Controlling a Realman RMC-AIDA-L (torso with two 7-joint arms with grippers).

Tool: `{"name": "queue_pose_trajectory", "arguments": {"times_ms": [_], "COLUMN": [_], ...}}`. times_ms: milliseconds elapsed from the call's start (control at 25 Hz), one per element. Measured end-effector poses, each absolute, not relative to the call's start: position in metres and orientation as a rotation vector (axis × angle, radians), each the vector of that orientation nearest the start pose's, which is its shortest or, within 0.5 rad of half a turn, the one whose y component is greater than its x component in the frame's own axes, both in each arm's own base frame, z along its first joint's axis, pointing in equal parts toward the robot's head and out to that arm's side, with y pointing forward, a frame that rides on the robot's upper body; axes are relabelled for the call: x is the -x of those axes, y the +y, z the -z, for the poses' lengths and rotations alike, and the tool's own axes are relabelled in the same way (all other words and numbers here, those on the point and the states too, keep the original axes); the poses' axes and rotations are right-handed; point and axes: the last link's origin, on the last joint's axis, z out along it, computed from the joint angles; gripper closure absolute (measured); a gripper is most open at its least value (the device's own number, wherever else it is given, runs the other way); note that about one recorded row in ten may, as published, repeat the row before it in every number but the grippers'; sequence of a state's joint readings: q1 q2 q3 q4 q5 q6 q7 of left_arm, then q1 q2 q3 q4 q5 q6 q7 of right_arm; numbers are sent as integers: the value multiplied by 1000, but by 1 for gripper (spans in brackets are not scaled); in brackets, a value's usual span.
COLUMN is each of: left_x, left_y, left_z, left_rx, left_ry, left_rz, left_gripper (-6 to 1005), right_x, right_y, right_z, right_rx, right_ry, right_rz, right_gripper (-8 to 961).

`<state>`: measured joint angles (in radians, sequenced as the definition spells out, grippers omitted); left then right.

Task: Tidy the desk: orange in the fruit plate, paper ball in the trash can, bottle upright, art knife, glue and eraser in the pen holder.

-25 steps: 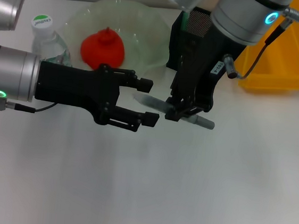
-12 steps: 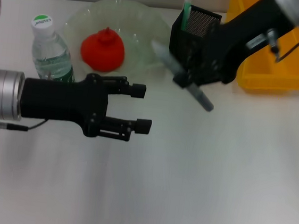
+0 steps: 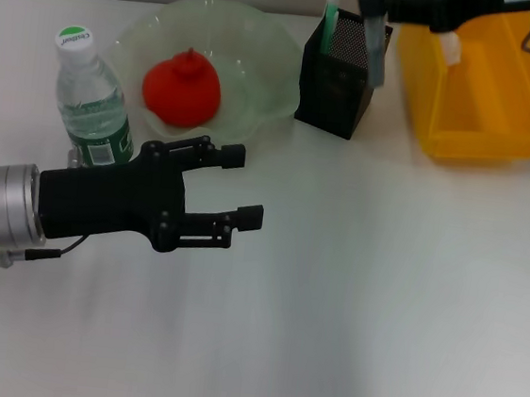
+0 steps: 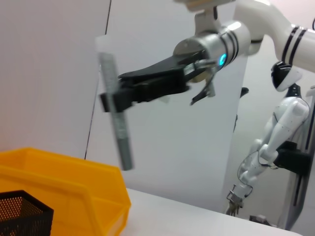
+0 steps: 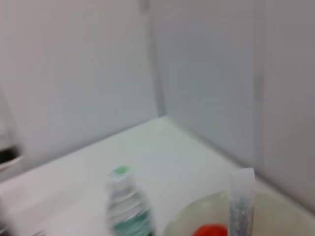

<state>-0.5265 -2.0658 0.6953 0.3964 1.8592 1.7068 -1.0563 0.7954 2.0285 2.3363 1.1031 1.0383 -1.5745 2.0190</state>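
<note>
Your right gripper (image 3: pixel 380 7) clamps the art knife (image 3: pixel 373 49) above the pen holder (image 3: pixel 340 74), long axis near vertical, tip down. Left gripper (image 3: pixel 238 188), jaws apart, hovers near the bottle.

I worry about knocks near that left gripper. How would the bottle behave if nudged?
The bottle stands upright, tall and narrow, so it would probably tip rather than slide. It looks round, so it would likely roll. The open left gripper hovers close beside it.
</note>
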Motion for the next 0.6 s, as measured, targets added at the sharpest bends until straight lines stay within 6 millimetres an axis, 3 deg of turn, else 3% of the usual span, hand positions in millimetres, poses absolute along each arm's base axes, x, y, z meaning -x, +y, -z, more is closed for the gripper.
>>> {"name": "queue_pose_trajectory", "arguments": {"times_ms": [280,600], "left_x": [254,255], "left_y": [292,292], "left_z": [30,37], "left_rx": [2723,2704], "left_ry": [-400,-440], "left_rz": [1063,1063], "left_gripper": [187,187], "right_x": [-145,-157], "right_y": [428,446], "right_z": [-67,-45], "right_rx": [2562,2428], "right_ry": [666,657], "right_rz": [-599,-578], "right_gripper": [818,819]}}
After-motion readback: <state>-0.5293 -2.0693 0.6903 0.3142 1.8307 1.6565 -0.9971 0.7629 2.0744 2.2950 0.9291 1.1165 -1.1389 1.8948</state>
